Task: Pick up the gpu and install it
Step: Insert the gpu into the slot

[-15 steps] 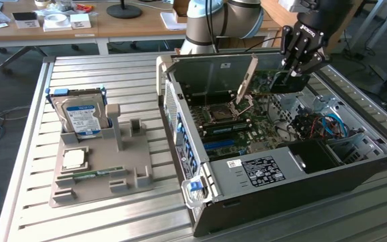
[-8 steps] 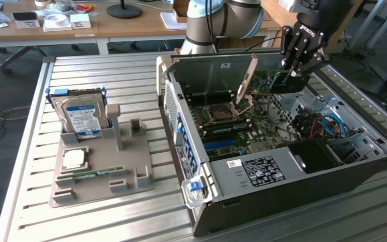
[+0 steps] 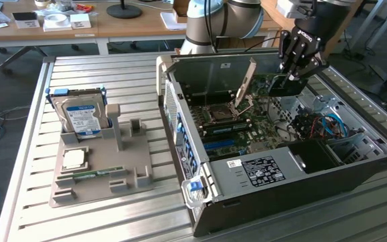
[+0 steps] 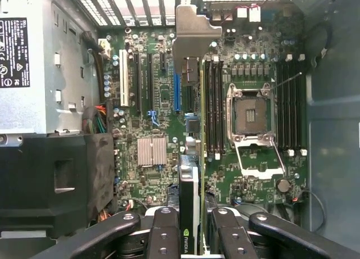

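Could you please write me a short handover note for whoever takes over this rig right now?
Gripper: shut on the gpu, holding it edge-down.
Gpu: raised inside the open computer case, above the motherboard, with its metal bracket toward the case's rear wall. It looks clear of the slots.
Done: gpu picked up and now over the board.
Left: gpu not yet seated in an expansion slot.
Elsewhere: the hard drive and RAM stick sit on the grey parts tray, at the exterior view's left.
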